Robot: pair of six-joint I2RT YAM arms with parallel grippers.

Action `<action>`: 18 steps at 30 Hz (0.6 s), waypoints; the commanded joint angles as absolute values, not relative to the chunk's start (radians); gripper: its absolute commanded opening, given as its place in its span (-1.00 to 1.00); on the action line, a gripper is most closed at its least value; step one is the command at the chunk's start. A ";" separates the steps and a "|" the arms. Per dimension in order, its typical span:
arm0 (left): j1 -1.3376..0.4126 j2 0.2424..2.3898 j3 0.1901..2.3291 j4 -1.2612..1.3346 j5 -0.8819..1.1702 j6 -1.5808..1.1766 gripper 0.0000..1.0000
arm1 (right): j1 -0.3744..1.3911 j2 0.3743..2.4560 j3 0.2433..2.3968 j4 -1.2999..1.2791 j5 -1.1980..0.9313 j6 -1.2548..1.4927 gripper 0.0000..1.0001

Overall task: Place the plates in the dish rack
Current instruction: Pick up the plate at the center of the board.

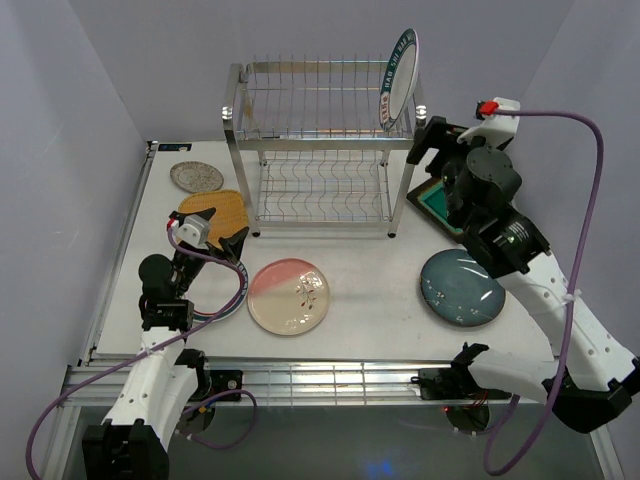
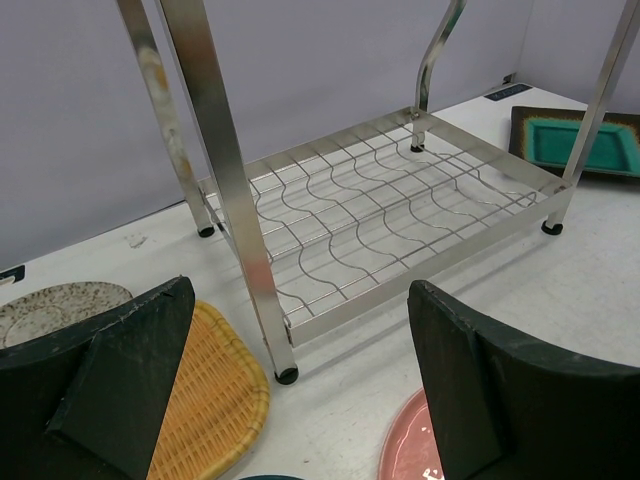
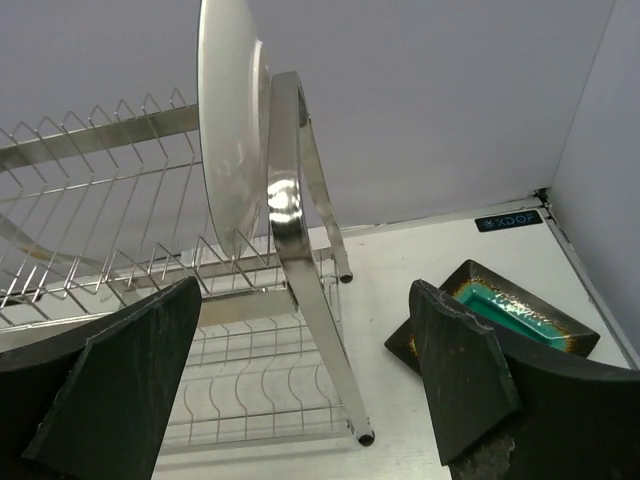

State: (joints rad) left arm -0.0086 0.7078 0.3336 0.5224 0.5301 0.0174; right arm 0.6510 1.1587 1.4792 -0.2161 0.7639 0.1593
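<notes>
A: right gripper (image 3: 305, 298) is wide open and empty beside the green-rimmed white plate (image 1: 398, 80), upright at the right end of the top tier of the dish rack (image 1: 238, 120). Left gripper (image 2: 300, 290) is open too.
B: so one loaded, five more lying on the tabletop (image 1: 370, 290).
</notes>
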 commanded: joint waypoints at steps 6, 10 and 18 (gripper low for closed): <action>-0.011 0.686 0.351 0.520 0.514 0.015 0.96 | 0.652 0.910 1.126 -0.058 0.723 0.307 0.80; -0.011 0.695 0.351 0.520 0.514 0.020 0.96 | 0.652 0.829 1.022 -0.034 0.690 0.334 0.80; -0.011 0.692 0.350 0.518 0.531 0.021 0.96 | 0.652 0.675 0.795 -0.061 0.735 0.477 0.80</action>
State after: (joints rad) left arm -0.0086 0.6971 0.3336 0.5228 0.5205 0.0185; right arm 0.6510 0.7101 0.8551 -0.0929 0.7017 0.3782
